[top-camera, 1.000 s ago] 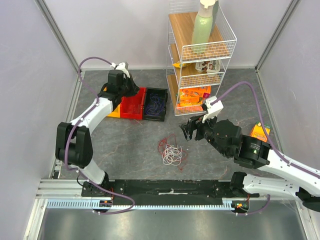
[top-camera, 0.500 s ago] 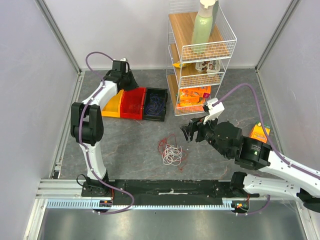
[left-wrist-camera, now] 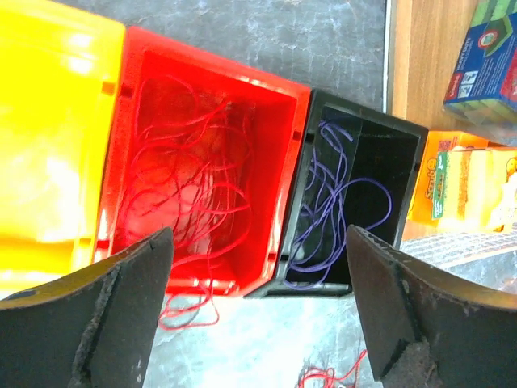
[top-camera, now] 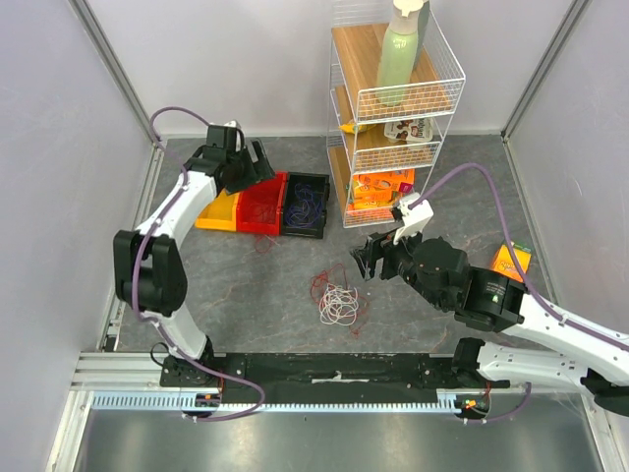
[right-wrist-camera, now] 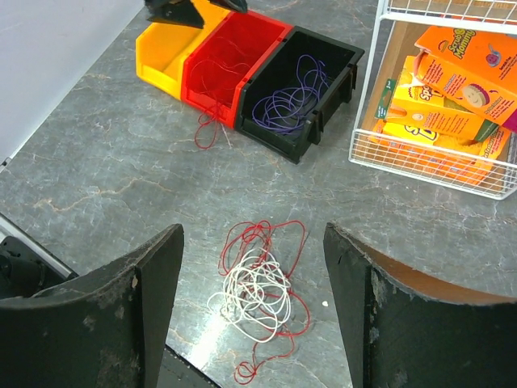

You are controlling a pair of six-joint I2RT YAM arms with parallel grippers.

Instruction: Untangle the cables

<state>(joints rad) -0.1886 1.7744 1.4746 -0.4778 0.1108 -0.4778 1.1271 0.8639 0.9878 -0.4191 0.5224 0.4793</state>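
Note:
A tangled clump of red and white cables lies on the grey table in the middle; the right wrist view shows this clump too. My right gripper hovers open above and to the right of it, the fingers empty. My left gripper hangs open and empty over the bins. Loose red cable fills the red bin, with one strand trailing over its front edge. Purple cable lies in the black bin.
A yellow bin sits left of the red one. A white wire shelf rack with a green bottle and snack boxes stands at the back. An orange packet lies at the right. Enclosure walls ring the table.
My left gripper has gone from shut to wide open above the red bin, its arm shifting a little. The right gripper has barely moved; the clump has not moved.

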